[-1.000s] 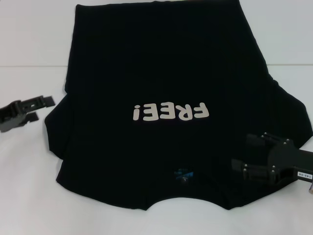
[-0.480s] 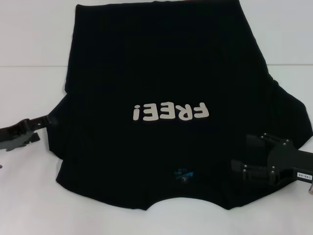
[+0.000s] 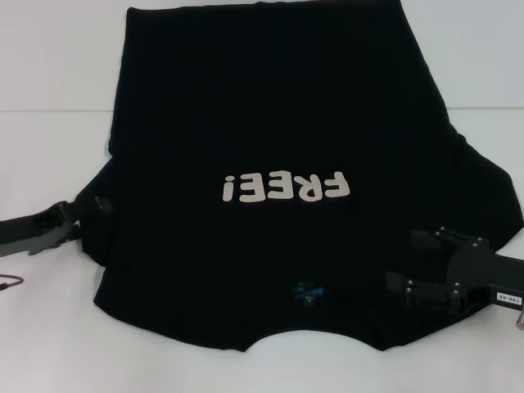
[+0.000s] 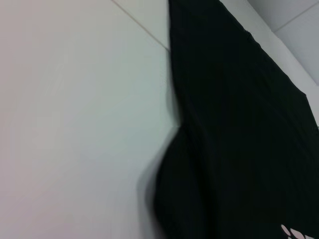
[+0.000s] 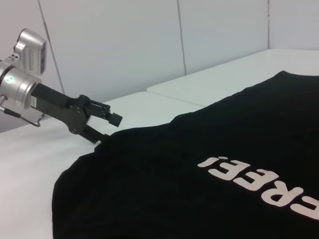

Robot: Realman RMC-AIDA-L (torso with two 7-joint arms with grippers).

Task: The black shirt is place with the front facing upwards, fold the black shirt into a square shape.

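The black shirt [image 3: 278, 123] lies flat on the white table [image 3: 49, 327], front up. Its off-white "FREE!" lettering [image 3: 286, 187] shows on the chest, and the blue neck label [image 3: 309, 291] is near the front edge. My left gripper [image 3: 82, 216] is at the edge of the shirt's left sleeve. In the right wrist view this left gripper [image 5: 105, 126] is open, one finger above the cloth and one at its edge. My right gripper [image 3: 412, 262] hovers open over the shirt's right shoulder. The left wrist view shows only the shirt [image 4: 239, 124], the table [image 4: 75, 124] and a bit of the wall panels.
A seam [image 3: 49, 110] runs across the table behind the left arm. A thin cable [image 3: 11, 283] lies at the left edge. White wall panels [image 5: 124, 45] stand beyond the table.
My left gripper has moved down to the edge of the left sleeve. My right gripper has hardly moved.
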